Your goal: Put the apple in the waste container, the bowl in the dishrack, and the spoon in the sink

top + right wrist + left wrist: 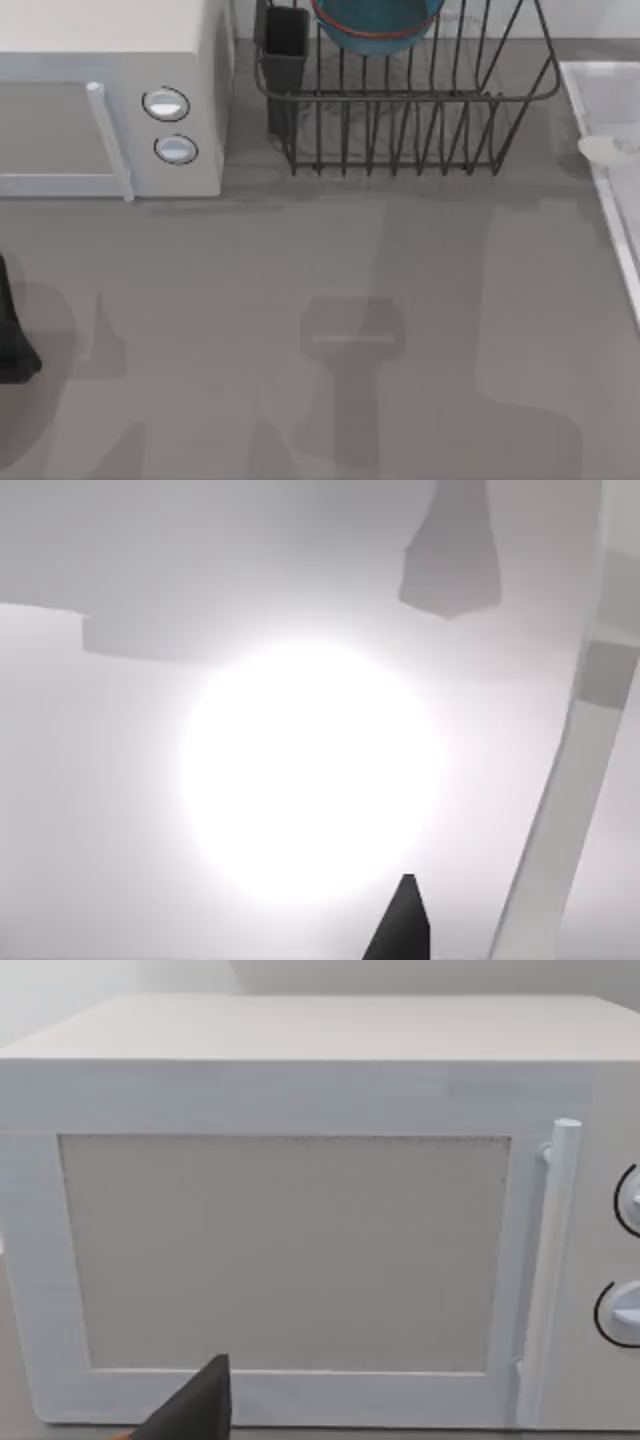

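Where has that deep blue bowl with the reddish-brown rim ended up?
In the top view, the blue bowl with its reddish-brown rim sits inside the dark wire dishrack at the table's back, right of the white microwave and just beside the rack's dark cutlery cup.

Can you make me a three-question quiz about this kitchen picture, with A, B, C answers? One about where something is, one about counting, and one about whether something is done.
1. Where is the bowl?
A. in the dishrack
B. on the microwave
C. on the bare table

2. How many round knobs has the microwave?
A. one
B. two
C. four

3. The microwave door is
A. wide open
B. shut
C. missing

Answers: 1 A, the blue bowl sits among the rack's bars. 2 B, two knobs sit beside the handle. 3 B, the door lies flush with the front.
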